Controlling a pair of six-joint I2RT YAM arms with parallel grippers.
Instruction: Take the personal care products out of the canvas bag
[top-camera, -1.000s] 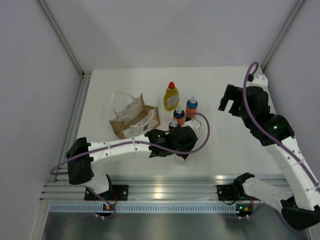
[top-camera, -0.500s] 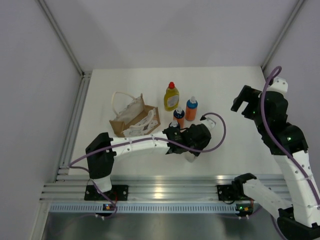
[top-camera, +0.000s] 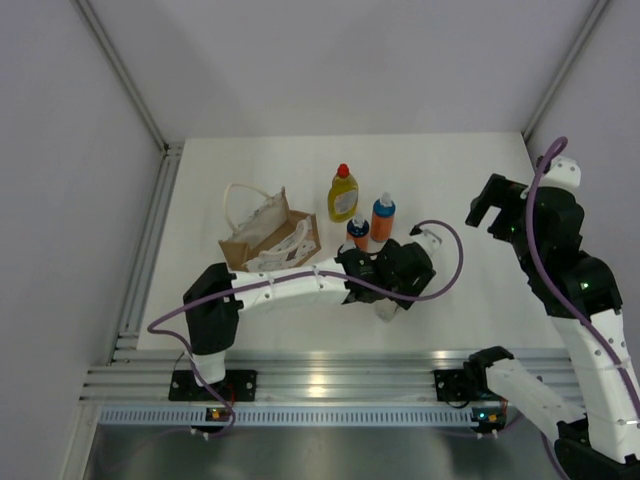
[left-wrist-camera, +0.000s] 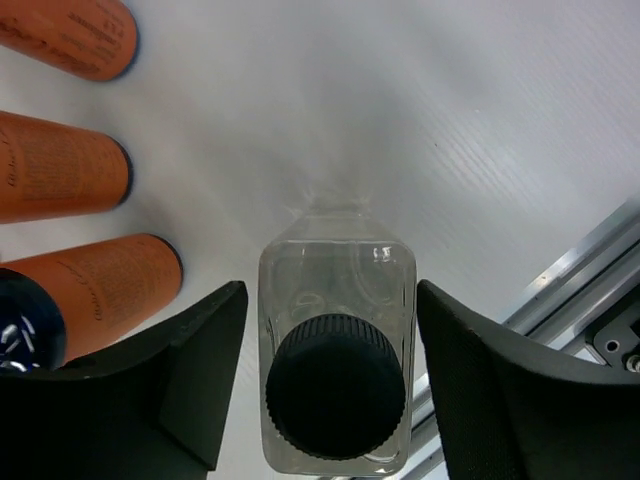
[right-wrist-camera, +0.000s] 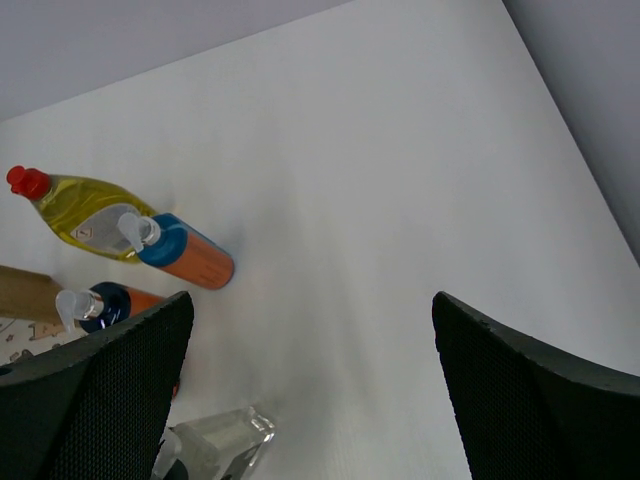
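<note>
Left fingers (left-wrist-camera: 180, 390) moved right; pale bottle (left-wrist-camera: 337, 290) between them.

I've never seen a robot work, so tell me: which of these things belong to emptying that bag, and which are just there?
Part of the job: canvas bag; yellow bottle; three orange bottles; clear bottle, straddled by the left gripper.
Just there: metal rail along the near edge; right gripper, open and empty.

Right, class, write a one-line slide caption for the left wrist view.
Left gripper open around the upright clear dark-capped bottle, three orange bottles beside it.
</note>
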